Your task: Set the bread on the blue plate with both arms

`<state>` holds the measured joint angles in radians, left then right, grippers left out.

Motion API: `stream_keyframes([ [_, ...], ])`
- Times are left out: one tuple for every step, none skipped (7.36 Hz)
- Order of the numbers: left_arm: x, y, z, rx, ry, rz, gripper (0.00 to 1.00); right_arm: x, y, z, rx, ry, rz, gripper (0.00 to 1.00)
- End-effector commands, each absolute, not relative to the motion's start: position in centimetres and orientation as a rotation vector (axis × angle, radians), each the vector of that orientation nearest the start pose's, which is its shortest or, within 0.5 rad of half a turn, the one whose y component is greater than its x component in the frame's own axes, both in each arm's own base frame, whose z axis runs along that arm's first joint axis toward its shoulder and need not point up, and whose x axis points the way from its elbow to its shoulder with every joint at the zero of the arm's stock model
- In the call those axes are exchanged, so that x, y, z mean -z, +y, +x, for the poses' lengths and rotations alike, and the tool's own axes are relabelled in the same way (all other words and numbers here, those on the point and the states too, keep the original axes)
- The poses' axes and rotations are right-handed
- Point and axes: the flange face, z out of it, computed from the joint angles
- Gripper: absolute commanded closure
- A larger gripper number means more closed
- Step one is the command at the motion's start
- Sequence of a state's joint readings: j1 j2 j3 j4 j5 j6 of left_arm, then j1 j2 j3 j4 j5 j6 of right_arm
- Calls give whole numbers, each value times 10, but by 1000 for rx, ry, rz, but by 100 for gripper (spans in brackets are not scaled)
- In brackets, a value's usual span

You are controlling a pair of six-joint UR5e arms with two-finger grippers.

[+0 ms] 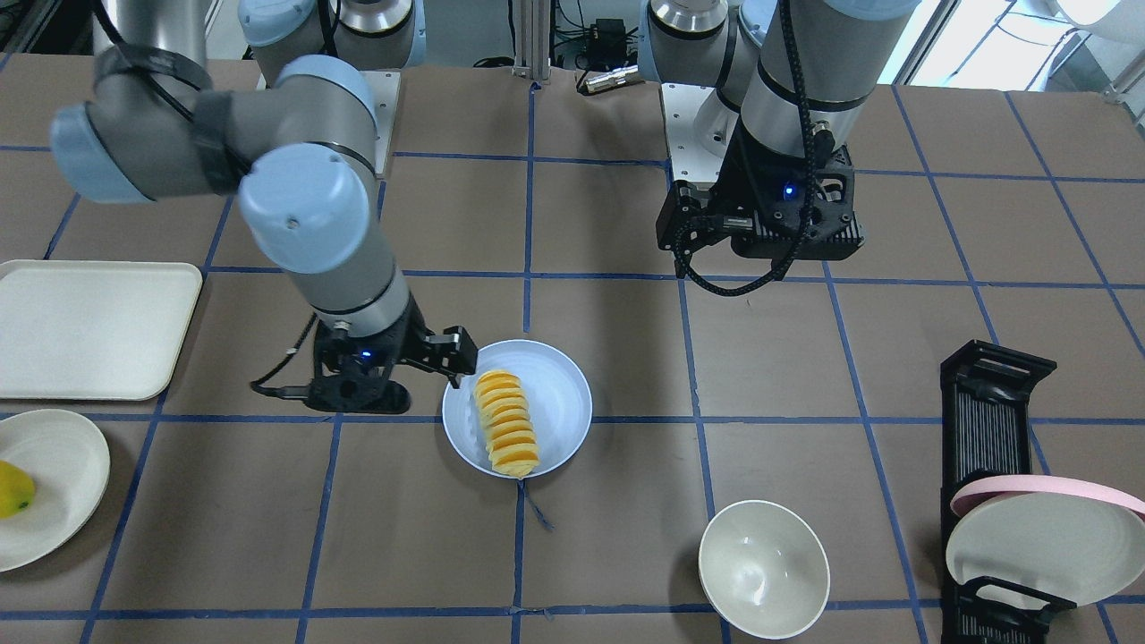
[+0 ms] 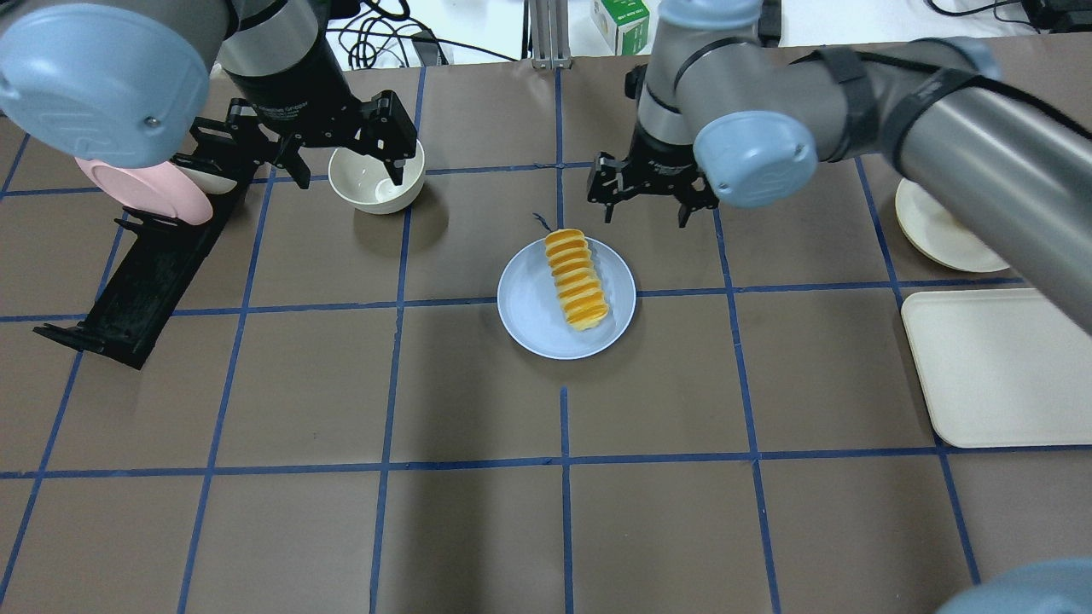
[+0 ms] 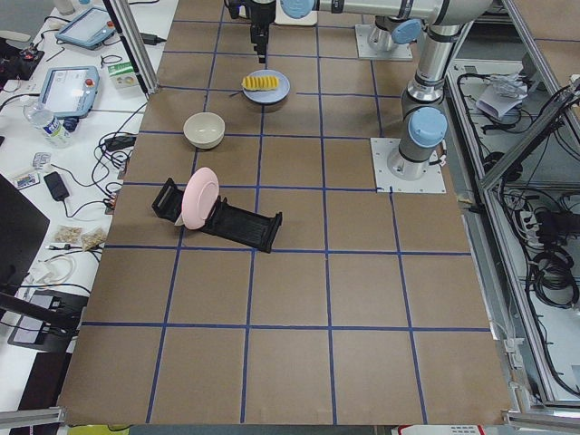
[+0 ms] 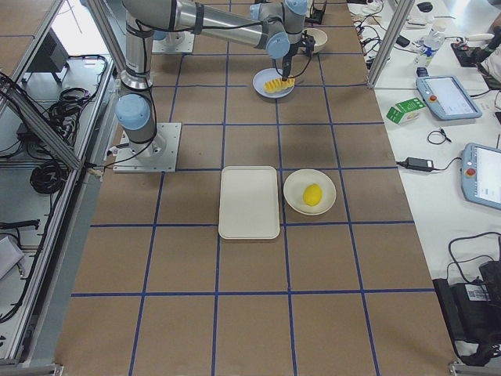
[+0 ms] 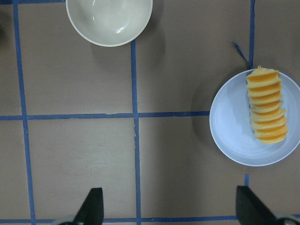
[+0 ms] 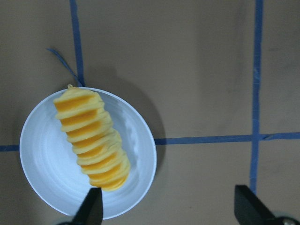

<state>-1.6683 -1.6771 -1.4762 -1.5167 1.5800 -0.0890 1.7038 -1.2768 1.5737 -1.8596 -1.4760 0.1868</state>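
Observation:
The bread (image 1: 508,422), a ridged yellow-orange loaf, lies on the blue plate (image 1: 555,394) near the table's middle; both also show in the overhead view, bread (image 2: 577,279) on plate (image 2: 529,315). My right gripper (image 2: 646,213) is open and empty, raised just beyond the plate's far right side; in its wrist view the bread (image 6: 91,136) sits on the plate (image 6: 47,159) to the left. My left gripper (image 2: 350,175) is open and empty, high over bare table; its wrist view shows the plate (image 5: 234,136) far right.
A black dish rack (image 2: 136,281) holding a pink-rimmed plate (image 2: 153,188) stands at the overhead view's left. A cream tray (image 2: 998,367) and a cream plate (image 1: 54,483) with a small yellow-green fruit (image 1: 16,489) lie on my right side.

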Motion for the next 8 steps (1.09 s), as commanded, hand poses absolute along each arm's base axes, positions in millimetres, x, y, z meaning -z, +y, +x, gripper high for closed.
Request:
stream_keyframes([
  [-488, -524, -185, 78, 3138, 12, 0, -437, -530, 167, -7, 3142, 67, 0],
  [-488, -524, -186, 75, 3138, 14, 0, -464, -516, 158, 66, 3152, 18, 0],
  [-487, -523, -187, 72, 3145, 17, 0, -465, -513, 162, 71, 3150, 8, 0],
  [-485, -525, -188, 66, 3153, 15, 0, -465, -514, 161, 71, 3153, 13, 0],
  [-487, -524, -188, 72, 3148, 15, 0, -466, -515, 161, 73, 3144, 22, 0],
  [-486, -522, -188, 67, 3147, 17, 0, -464, -515, 166, 65, 3103, 20, 0],
  [-484, -524, -189, 64, 3152, 17, 0, -461, -517, 166, 55, 3097, 23, 0],
  [-484, -524, -189, 64, 3149, 19, 0, -462, -517, 166, 55, 3099, 23, 0],
])
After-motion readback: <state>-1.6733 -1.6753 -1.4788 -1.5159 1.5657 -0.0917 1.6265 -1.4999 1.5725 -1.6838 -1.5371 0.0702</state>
